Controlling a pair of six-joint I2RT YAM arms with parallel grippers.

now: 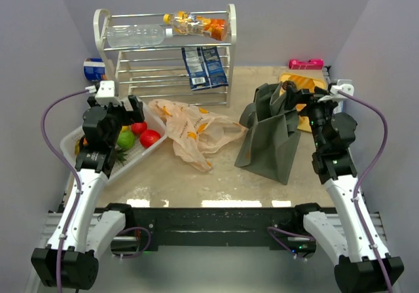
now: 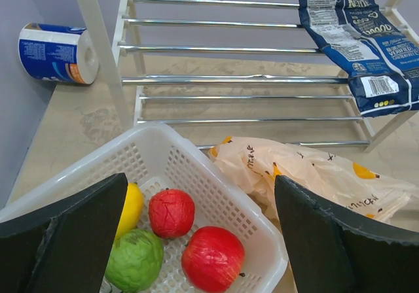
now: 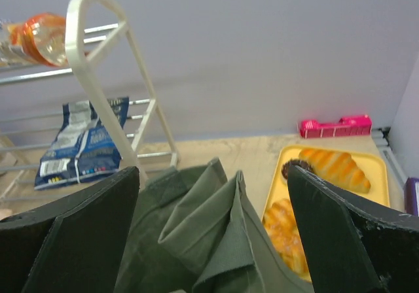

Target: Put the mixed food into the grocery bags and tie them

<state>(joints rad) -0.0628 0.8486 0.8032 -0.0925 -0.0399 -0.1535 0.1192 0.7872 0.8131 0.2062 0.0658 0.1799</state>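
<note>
My left gripper is open over a white slatted tray that holds two red fruits, a green fruit and a yellow fruit. The peach plastic bag lies flat just right of the tray and also shows in the left wrist view. My right gripper is open above the top of the olive-green tote, whose folded rim lies between its fingers. A clear bottle and an orange-filled bottle lie on the rack's top shelf. A blue snack packet leans on the rack.
The white wire rack stands at the back. A yellow tray of pastries sits behind the tote at the right. A pink object lies at the back wall. A blue and white roll lies left of the rack.
</note>
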